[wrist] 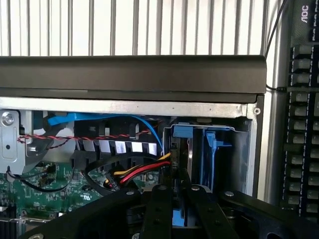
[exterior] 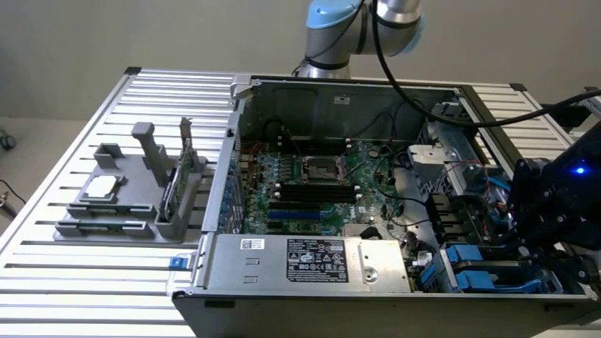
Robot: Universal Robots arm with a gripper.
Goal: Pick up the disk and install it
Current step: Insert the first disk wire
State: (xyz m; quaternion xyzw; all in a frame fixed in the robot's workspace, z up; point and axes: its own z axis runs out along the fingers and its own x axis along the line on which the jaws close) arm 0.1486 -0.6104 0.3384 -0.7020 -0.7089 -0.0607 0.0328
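A: Where's the gripper (exterior: 549, 243)?
B: Ext view's right, low over the drive bay corner of the open PC case (exterior: 329, 91). Black wrist body w/ a blue LED lit.

A: The disk?
B: In the wrist view the disk (wrist: 180, 162) stands on edge in the bay, blue carrier around it, right btwn the black fingers (wrist: 158, 209). Jaws nearly together, clamped on its edge.

A: Anything beside it?
B: Another blue carrier (wrist: 212, 154) just next to it, same bay. Red/yellow/black power cable (wrist: 137, 174) runs up to the disk. Blue SATA cable (wrist: 104, 118) arcs over the slots.

A: Rest of scene?
B: Motherboard (exterior: 310, 183) exposed, PSU (exterior: 310, 260) at the near edge. Grey fixture (exterior: 122, 197) on the slatted table (exterior: 56, 267), ext view's left, holding a small silver chip (exterior: 101, 184). Keyboard (wrist: 301, 124) at the wrist view's edge.
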